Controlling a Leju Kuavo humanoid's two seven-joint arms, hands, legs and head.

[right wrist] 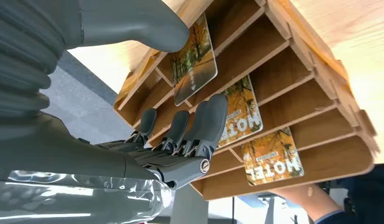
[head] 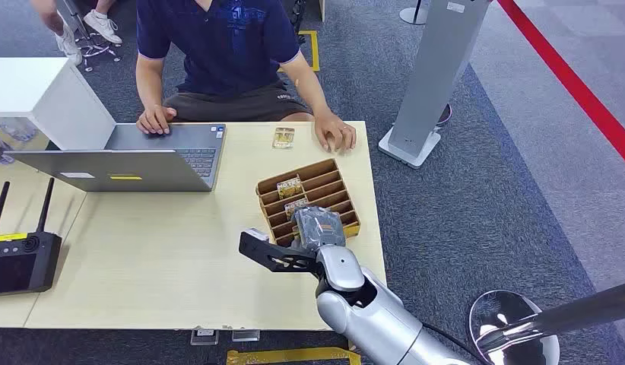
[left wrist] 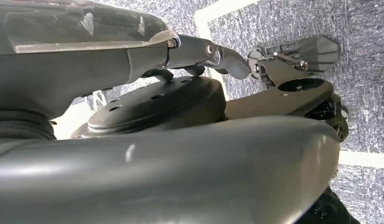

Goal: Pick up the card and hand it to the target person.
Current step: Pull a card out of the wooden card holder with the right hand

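Over the slotted wooden rack, my right hand hovers spread and empty; the nearest hotel card looks thin, stiff, slick, so I'd pinch its exposed edge.

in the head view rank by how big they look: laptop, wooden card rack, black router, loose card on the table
1. laptop
2. wooden card rack
3. black router, cut off by the picture's edge, so its rank against the rack is unsure
4. loose card, plainly smallest
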